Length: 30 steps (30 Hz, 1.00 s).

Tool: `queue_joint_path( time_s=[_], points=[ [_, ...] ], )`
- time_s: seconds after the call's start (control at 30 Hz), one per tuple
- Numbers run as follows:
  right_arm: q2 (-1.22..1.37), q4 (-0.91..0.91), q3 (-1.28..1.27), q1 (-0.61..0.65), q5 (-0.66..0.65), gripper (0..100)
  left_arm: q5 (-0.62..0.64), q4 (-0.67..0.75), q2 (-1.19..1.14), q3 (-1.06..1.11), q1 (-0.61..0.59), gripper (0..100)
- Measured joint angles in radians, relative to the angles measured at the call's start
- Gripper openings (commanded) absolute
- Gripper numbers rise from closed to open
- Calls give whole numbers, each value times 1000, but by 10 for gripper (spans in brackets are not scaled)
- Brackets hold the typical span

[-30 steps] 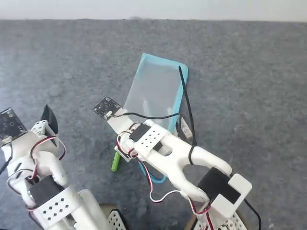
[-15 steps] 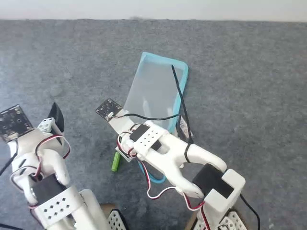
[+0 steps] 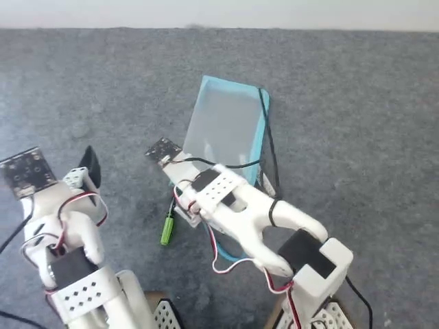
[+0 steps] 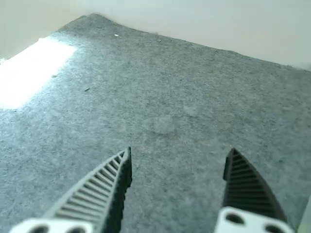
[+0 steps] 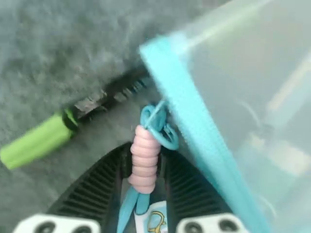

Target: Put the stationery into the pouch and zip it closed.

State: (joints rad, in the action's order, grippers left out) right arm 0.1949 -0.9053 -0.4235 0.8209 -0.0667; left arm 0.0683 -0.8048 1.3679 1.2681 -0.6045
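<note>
The pouch (image 3: 225, 125) is translucent with a light blue zip edge and lies flat on the grey carpet in the middle of the high view. My right gripper (image 5: 145, 151) sits at the pouch's near end, shut on the pink beaded zipper pull (image 5: 145, 160). The blue zip edge (image 5: 181, 104) runs away from it. A pen with a green cap (image 5: 38, 141) lies on the carpet just beside the pouch (image 5: 248, 97); the high view shows it as the pen (image 3: 167, 229) left of the right arm. My left gripper (image 4: 181, 152) hovers open over bare carpet, well left of the pouch.
Grey carpet (image 3: 357, 103) covers the table up to a pale wall at the back. A black cable (image 3: 269, 147) from the right arm crosses the pouch's right edge. Open carpet lies left, right and beyond the pouch.
The left arm has swung rightward and a little toward the pouch. The right arm has shifted slightly rightward, still over the pouch's near end.
</note>
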Motion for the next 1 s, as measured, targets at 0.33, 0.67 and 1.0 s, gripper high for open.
queue_joint_path(
  time_s=[0.33, 0.67, 1.0],
  points=[
    [-327, -428, 115, -164, -221, 7, -101, 0, 0, 37, 170, 142],
    [-666, -563, 143, -259, -316, 7, -150, -227, 0, -52, 474, 271],
    [-812, -621, 143, -262, -318, 7, -146, -232, 0, -75, 744, 318]
  ],
)
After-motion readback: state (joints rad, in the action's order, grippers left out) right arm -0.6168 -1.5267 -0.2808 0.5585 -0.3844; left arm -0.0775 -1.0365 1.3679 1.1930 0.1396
